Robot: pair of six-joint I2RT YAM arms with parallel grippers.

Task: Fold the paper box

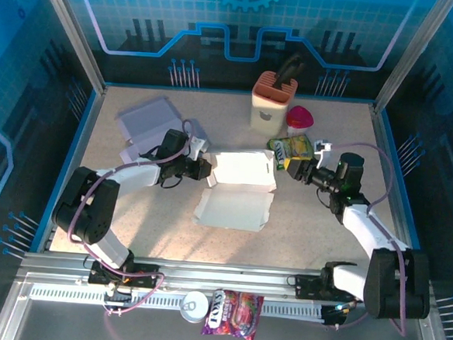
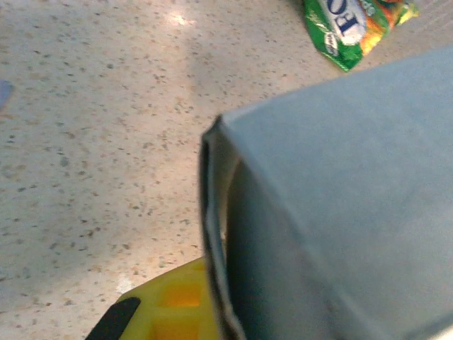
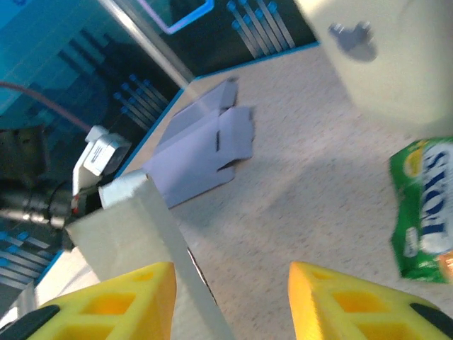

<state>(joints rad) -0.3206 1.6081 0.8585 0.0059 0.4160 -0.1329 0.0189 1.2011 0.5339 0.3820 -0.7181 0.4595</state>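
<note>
The white paper box point(image 1: 240, 190) lies half-assembled in the middle of the table, its lid flap spread toward the near side. My left gripper point(image 1: 205, 168) is shut on the box's left wall. In the left wrist view that wall point(image 2: 340, 198) looms close, and one yellow finger point(image 2: 170, 304) presses against its outer face. My right gripper point(image 1: 290, 165) stands open at the box's right edge. In the right wrist view the gripper point(image 3: 230, 273) has its yellow fingers apart, and the box's thin wall point(image 3: 166, 234) runs just inside the left finger.
Flat box blanks point(image 1: 152, 122) lie at the back left. A cream holder point(image 1: 272, 103), a red item point(image 1: 299, 117) and a green snack bag point(image 1: 292, 149) sit at the back right. A can point(image 1: 194, 305) and a purple packet point(image 1: 232, 312) rest on the near rail.
</note>
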